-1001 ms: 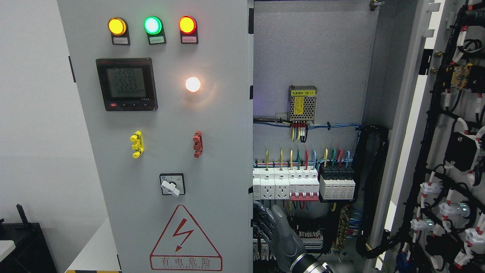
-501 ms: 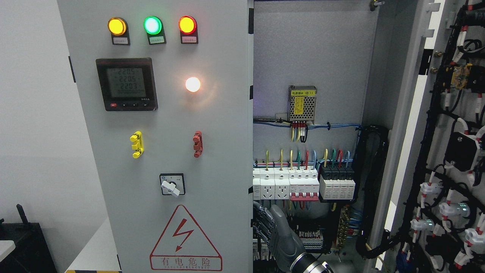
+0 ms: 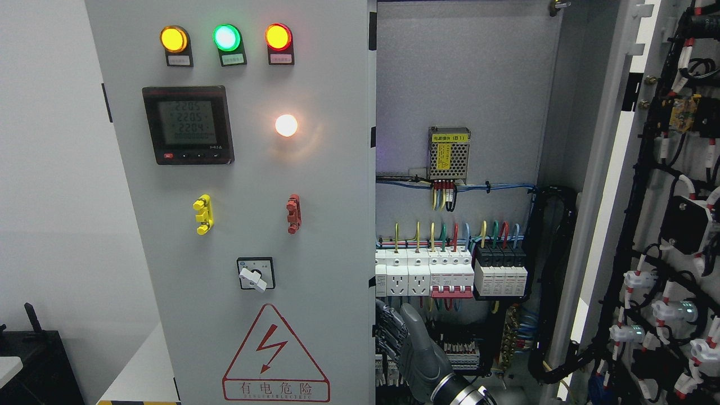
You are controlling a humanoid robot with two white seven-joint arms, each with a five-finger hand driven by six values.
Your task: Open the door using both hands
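Note:
The grey cabinet's left door [image 3: 247,225] stands closed, or nearly so; it carries three lamps, a meter [image 3: 188,125] and a rotary switch [image 3: 256,274]. The right door [image 3: 669,225] is swung wide open to the right, its wired inner side showing. My right hand [image 3: 394,337], dark grey, comes up from the bottom edge just right of the middle. Its fingers [image 3: 387,329] curl against the left door's free edge [image 3: 373,315], inside the cabinet, with the thumb pointing up. The left arm is out of view.
Inside the open cabinet are breakers and sockets [image 3: 450,275], a small power supply [image 3: 449,153] and a black cable bundle [image 3: 554,270], the breakers and sockets close to my hand. A white wall lies to the left, with a dark box [image 3: 34,365] at the lower left.
My right hand has barely moved: the wrist has slid slightly right and the thumb leans a little further left. The doors have not moved.

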